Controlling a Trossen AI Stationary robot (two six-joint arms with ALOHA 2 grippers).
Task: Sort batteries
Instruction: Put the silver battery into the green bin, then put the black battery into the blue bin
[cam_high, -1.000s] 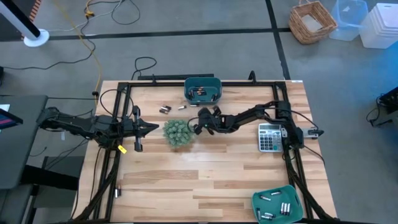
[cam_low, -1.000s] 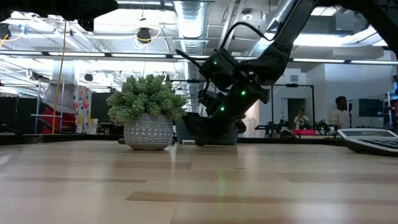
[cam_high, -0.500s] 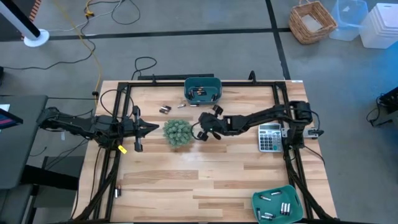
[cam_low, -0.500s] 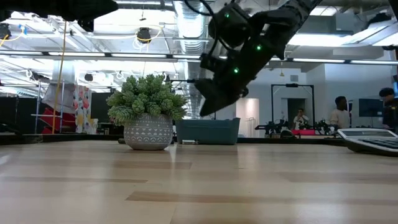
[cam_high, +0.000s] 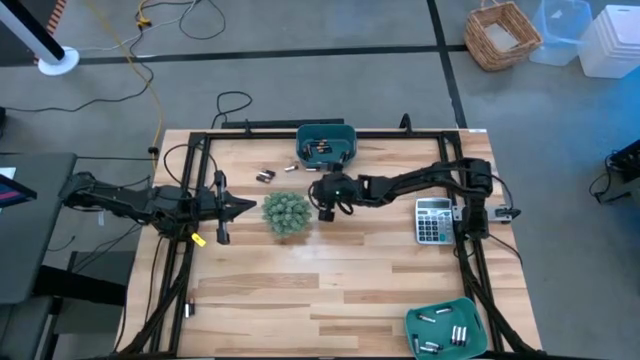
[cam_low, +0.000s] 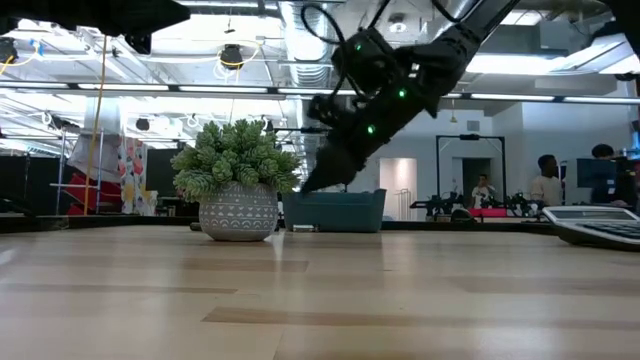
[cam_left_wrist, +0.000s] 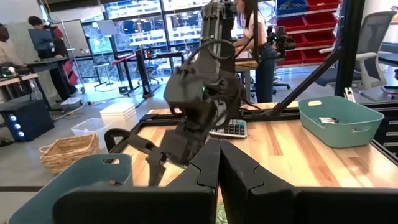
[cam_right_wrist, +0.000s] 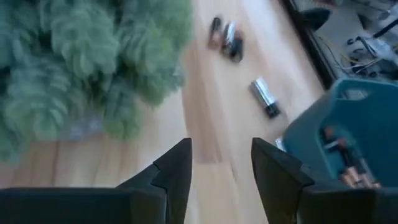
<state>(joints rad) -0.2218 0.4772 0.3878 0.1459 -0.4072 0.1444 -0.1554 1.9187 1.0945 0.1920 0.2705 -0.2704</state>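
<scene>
The right claw (cam_high: 322, 192) hangs above the counter (cam_high: 340, 270) with fingers apart and empty, between the potted plant (cam_high: 285, 213) and far teal bin (cam_high: 326, 144). The left claw (cam_high: 240, 207) is pinched closed, left of the plant.

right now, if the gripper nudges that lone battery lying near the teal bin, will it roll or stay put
The lone battery is a smooth cylinder lying on its side on the bare wooden table, so a sideways nudge would probably roll it. It looks rigid and glossy, so the right gripper, whose fingers stand apart and empty, might slip unless it closes squarely across it.
</scene>
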